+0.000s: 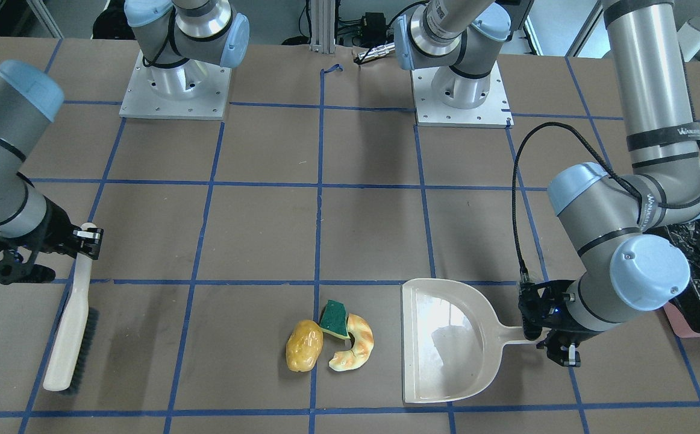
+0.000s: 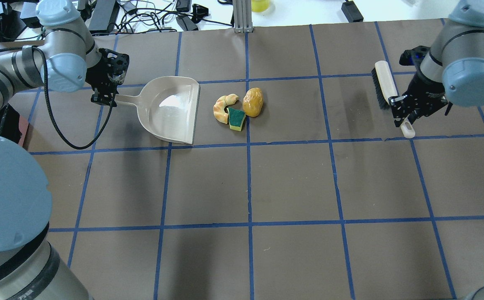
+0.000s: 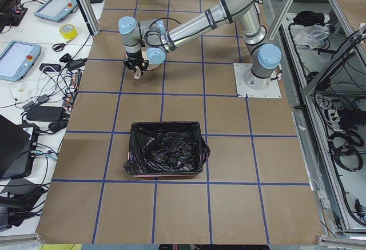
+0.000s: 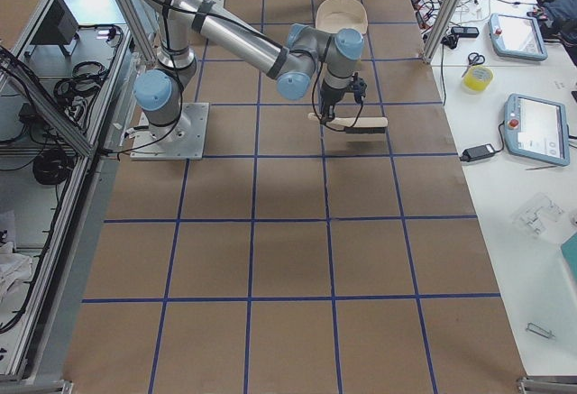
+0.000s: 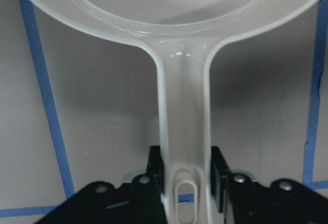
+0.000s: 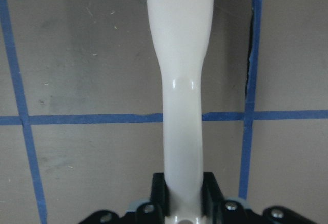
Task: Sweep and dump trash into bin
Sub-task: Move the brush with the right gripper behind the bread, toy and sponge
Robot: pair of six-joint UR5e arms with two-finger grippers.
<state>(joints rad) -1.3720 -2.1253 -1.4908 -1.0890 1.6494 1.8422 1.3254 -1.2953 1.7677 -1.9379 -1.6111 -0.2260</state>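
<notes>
Trash point(image 2: 236, 117) between dustpan point(image 2: 168, 111) and brush point(image 2: 385, 85)

The dustpan point(image 1: 446, 337) looks like smooth beige plastic, so shiny that light gleams on it. The brush point(image 1: 71, 313) has a smooth cream plastic handle and dark bristles point(image 1: 87, 343). The table point(image 2: 292, 183) cover is dull brown, like paper, with blue tape point(image 2: 249, 183) lines. The bag point(image 3: 166, 147) in the bin point(image 1: 686, 319) is black, crinkly, shiny plastic. The potato lump point(image 1: 303, 345) and croissant piece point(image 1: 359, 346) look glossy; the sponge wedge point(image 1: 335, 319) looks dull. My left arm point(image 1: 651, 78) is smooth grey metal with pale blue caps point(image 1: 648, 271).
</notes>
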